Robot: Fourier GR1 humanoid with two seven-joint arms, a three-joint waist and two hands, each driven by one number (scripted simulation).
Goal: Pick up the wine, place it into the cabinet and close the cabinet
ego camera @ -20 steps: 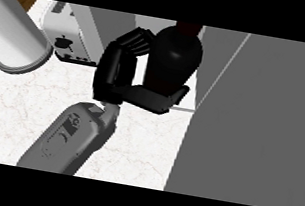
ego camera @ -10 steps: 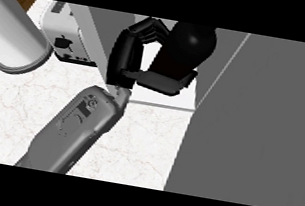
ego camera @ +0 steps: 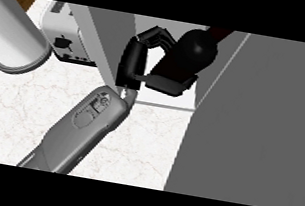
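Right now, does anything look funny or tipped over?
Nothing looks spilled or broken. The wine bottle leans a little instead of standing straight, but that is because the left hand is curled round it, carrying it toward the cabinet. The toaster stands upright on the counter.

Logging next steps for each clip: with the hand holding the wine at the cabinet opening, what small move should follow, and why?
Probably ease the wine bottle a little deeper into the cabinet before letting go. The left hand is curled round the bottle's body at the opening, between the grey panels, and nothing shows the bottle resting on a shelf yet. The right hand is not in view.
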